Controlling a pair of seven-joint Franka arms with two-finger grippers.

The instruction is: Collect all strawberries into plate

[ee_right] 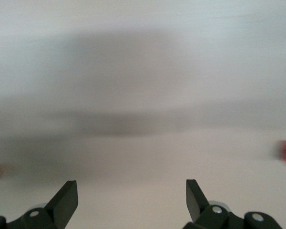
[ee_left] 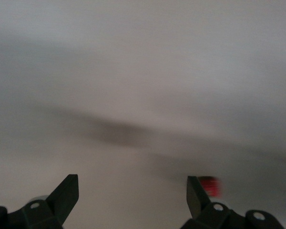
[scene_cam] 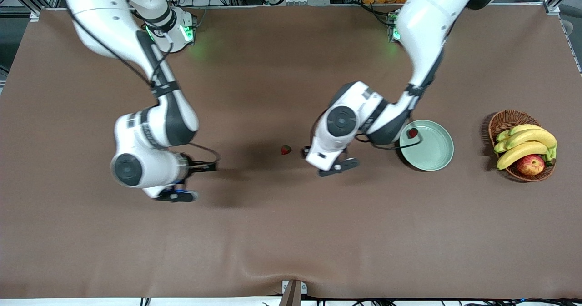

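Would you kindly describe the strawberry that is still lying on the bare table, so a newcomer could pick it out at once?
Start at the mint-green plate toward the left arm's end of the brown table, then move toward the right arm's end, past the left gripper. Just past it lies a tiny red strawberry alone on the cloth. Unlike the strawberry in the plate, it lies on bare table.

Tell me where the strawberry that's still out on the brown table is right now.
In the front view the small red strawberry lies on the brown table near its middle, beside the left hand, toward the right arm's end from the pale mint-green round plate.
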